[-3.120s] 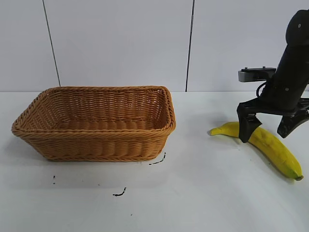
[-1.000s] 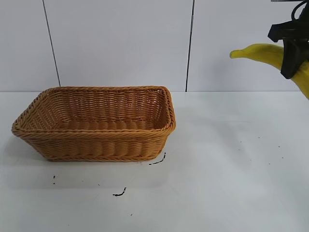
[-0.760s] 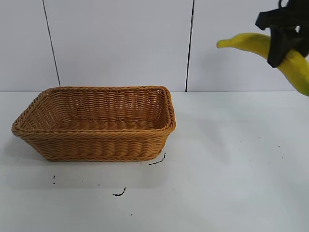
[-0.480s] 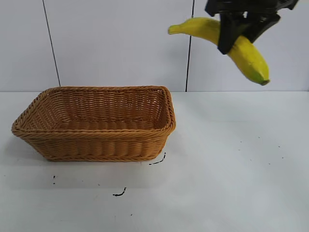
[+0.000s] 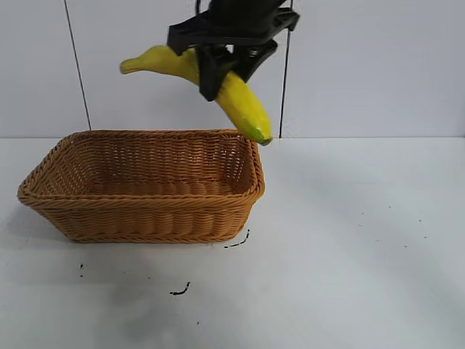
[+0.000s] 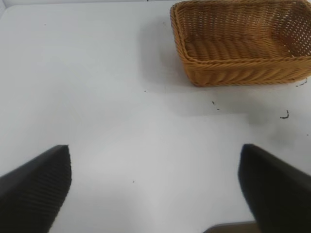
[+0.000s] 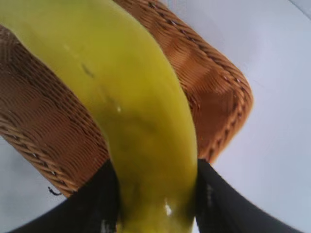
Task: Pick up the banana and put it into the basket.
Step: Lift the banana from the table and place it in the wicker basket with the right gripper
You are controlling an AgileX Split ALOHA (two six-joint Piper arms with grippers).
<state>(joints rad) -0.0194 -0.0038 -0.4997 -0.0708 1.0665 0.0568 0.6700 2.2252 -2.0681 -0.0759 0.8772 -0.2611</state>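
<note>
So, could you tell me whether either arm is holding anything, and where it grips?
The right end effector grips the curved yellow banana around its middle; the left end effector holds nothing.

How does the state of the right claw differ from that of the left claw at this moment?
The right claw is shut on the banana and holds it in the air above the basket; the left claw is open and holds nothing. The right one is above the basket's right end; the left one is away from the basket, above the bare table.
</note>
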